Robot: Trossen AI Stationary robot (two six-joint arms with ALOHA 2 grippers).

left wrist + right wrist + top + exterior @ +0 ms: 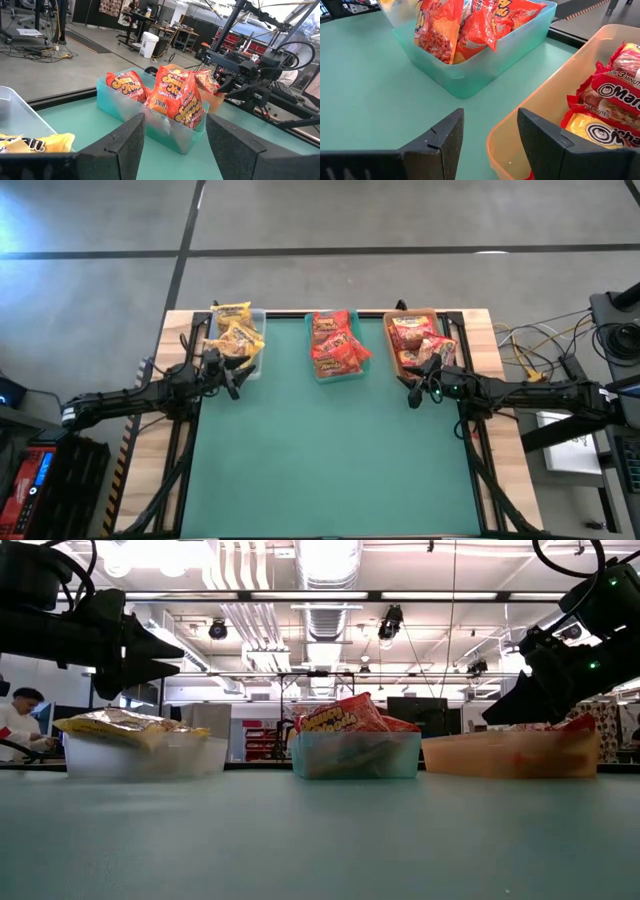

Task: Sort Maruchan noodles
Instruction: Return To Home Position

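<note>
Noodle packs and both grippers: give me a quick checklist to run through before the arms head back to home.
1. Left gripper empty: ok, open with nothing between the fingers.
2. Right gripper empty: ok, open with nothing held.
3. Yellow packs in the clear bin: ok.
4. Orange-red packs in the teal bin: ok.
5. Red packs in the tan bin: ok.
6. No loose pack on the green mat: ok, none shows in the high view.
</note>
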